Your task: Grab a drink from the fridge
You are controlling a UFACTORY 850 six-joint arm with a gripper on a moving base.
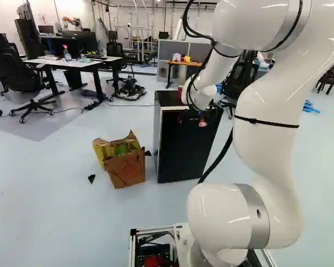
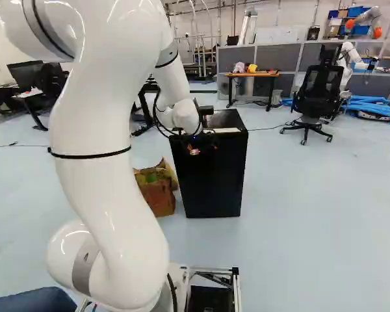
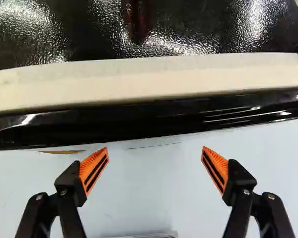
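Note:
My gripper [image 2: 194,148] is at the top front edge of the black fridge [image 2: 211,179], which stands upright; the same fridge [image 1: 183,144] shows in the left base view. Seen from the wrist, the gripper [image 3: 155,154] is open, its two orange pads wide apart with only pale floor between them. Ahead of the fingertips runs the glossy black top edge of the fridge door [image 3: 154,119], then a pale strip, then the dark, textured fridge top [image 3: 188,29]. The door looks shut. No drink inside is visible. A small red item [image 1: 180,92] is on top of the fridge.
An open cardboard box [image 1: 126,167] with yellow and green contents stands beside the fridge. Farther back are a white desk [image 1: 72,62], an office chair [image 2: 317,97], a small wooden-topped table [image 2: 252,75] and another robot [image 2: 346,58].

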